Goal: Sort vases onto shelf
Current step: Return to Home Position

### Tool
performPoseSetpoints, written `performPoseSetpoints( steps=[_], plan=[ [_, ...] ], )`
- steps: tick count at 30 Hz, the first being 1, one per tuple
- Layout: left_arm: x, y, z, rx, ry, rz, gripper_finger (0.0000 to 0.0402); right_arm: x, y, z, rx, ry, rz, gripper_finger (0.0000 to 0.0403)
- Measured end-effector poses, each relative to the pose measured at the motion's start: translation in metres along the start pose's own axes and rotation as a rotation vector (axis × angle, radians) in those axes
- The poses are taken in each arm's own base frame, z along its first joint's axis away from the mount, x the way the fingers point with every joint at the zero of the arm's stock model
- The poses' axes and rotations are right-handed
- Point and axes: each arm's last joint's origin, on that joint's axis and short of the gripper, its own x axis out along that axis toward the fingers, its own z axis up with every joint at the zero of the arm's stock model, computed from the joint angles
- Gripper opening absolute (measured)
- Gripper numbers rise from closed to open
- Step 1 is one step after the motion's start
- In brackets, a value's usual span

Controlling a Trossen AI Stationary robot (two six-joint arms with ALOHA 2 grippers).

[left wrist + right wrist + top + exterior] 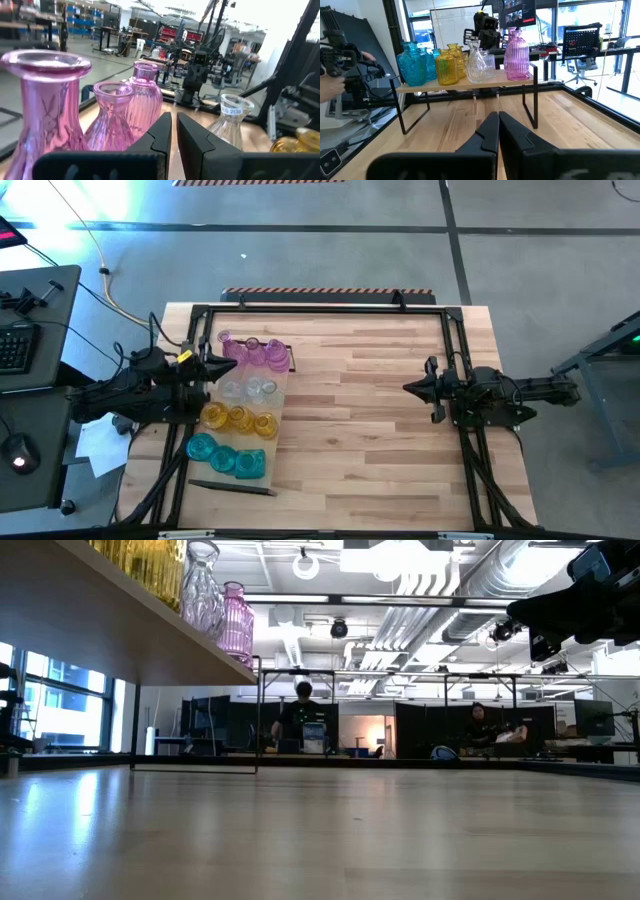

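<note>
The left gripper [173,119] has its jaws almost together, only a thin slit between them, and nothing is held in it. It hangs over the left side of the table [370,430], at the far part of the shelf [281,394], with the tips just beside the pink vases [250,350] and near the clear vases [248,388]. The right gripper [498,116] is closed in the same way and also holds nothing. It is above the right side of the table, well apart from the shelf, and it points to the left toward it. The shelf stands on thin dark legs (in the right wrist view it is clearly raised above the wood) and runs from far to near. On it the vases stand grouped by colour: pink at the far end, then clear, then the yellow vases [238,418], and the teal vases [228,456] at the near end. In each group the vases stand close together. Behind the table, in the room, two people [303,710] are at desks.
</note>
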Motion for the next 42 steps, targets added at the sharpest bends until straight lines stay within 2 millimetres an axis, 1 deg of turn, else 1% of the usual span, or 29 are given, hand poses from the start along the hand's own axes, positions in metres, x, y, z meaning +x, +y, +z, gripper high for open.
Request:
performPoseSetpoints(
  steps=[3,13,16,28,42],
  plan=[
    [0.001,0.000,0.000,0.042,-0.008,0.003,0.0021,0.000,0.000,0.000,0.000,0.000,0.000,0.0000],
    [0.002,0.004,-0.004,0.067,-0.013,0.103,0.0021,0.000,0.000,0.000,0.000,0.000,0.000,0.0000],
    [0.002,0.004,-0.004,0.090,-0.012,0.106,0.0021,0.000,0.000,0.000,0.000,0.000,0.000,0.0000],
    [0.002,0.004,-0.006,0.093,0.003,0.109,0.0021,0.000,0.000,0.000,0.000,0.000,0.000,0.0000],
    [0.002,0.006,-0.012,0.098,0.068,0.119,0.0021,0.000,0.000,0.000,0.000,0.000,0.000,0.0000]
  ],
)
